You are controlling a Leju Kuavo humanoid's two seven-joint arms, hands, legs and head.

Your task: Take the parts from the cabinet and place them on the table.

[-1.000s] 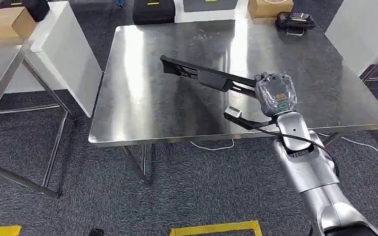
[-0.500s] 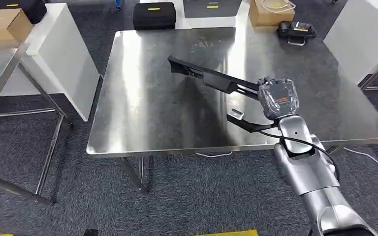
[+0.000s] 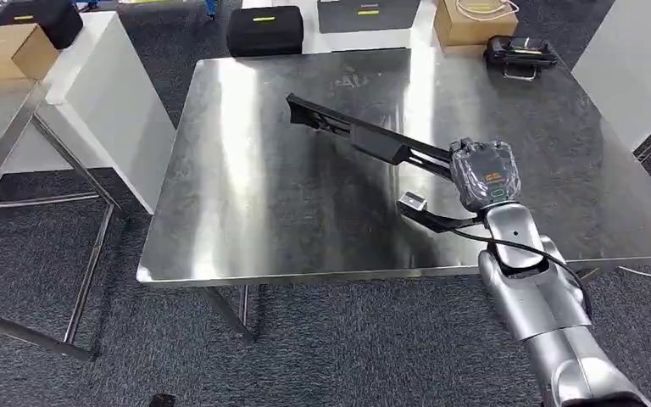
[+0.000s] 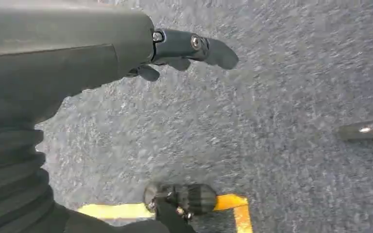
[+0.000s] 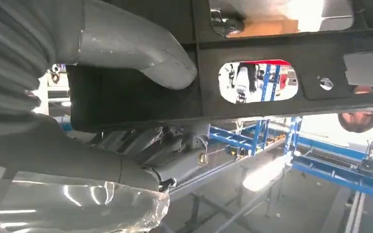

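Head view: right hand (image 3: 484, 174) over the steel table (image 3: 246, 203), fingers wrapped round one end of a long black part (image 3: 364, 136). Part runs from the hand up and to the left across the tabletop, far end well left of the table's centre. Whether it rests on the steel or is held just above: cannot tell; its reflection shows beneath. A short black bracket w/ a silver tip (image 3: 414, 203) sticks out just left of the wrist, below the hand.

Right wrist view: thick grey thumb (image 5: 141, 48) pressed across the black part (image 5: 272, 48), which has an oval cut-out and a small hole; hand closed on it, dark fingers on the other side.

Left wrist view: left hand (image 4: 184, 48) hangs over grey carpet, holds nothing, fingers stretched out and apart. Yellow floor tape (image 4: 126, 209) lies below it.

Beyond the right hand, on the table's far right corner: a black device (image 3: 521, 52). Further off: a cardboard box (image 3: 472, 19) and a black case (image 3: 264, 30). Far left of the hand: a second cardboard box (image 3: 7, 49) on a side table.
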